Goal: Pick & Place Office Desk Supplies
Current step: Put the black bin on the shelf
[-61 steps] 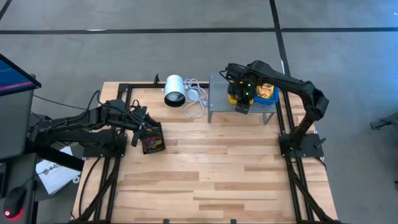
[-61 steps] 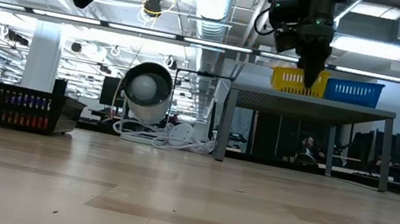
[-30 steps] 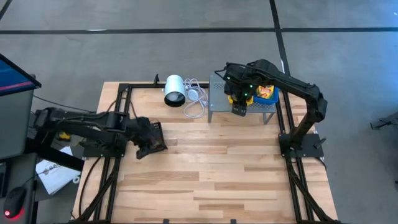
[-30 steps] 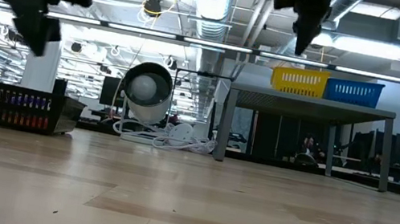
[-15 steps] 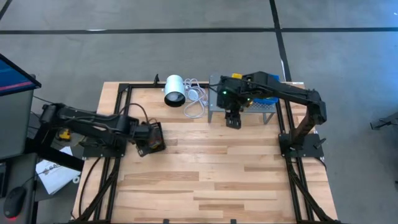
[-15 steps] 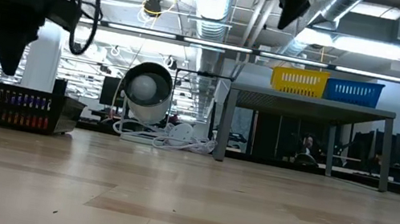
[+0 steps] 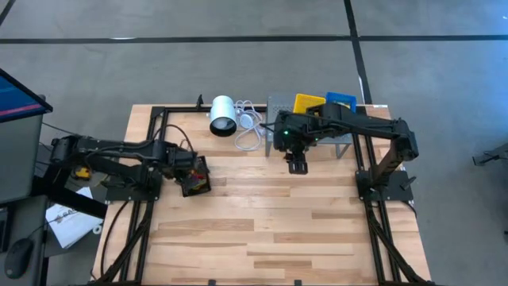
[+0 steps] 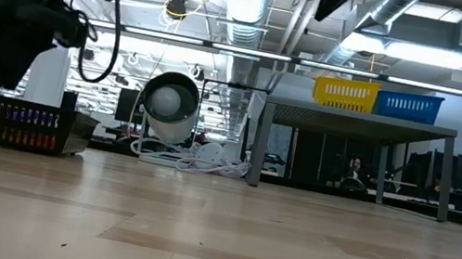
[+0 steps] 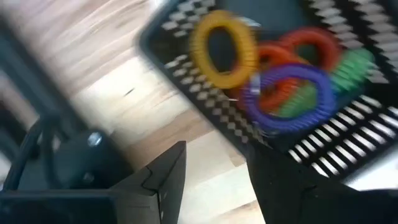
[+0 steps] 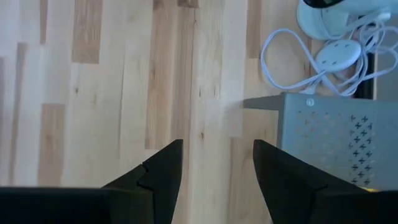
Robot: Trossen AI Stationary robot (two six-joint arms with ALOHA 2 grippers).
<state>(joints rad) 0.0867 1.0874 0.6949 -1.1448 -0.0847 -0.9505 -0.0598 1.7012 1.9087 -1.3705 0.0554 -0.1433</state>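
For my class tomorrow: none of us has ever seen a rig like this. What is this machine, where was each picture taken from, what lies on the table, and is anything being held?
It is a robot with two dark arms at a wooden table. One picture looks straight down from above, one looks level across the tabletop, and one comes from a camera on each wrist.

The left hand hangs over a small black basket of coloured coil rings. Its fingers are apart and hold nothing.

The right hand hovers over bare wood just in front of a grey perforated rack, also open and empty. A yellow basket and a blue basket stand on that rack. Beside it lies a white cylinder with a white cable.
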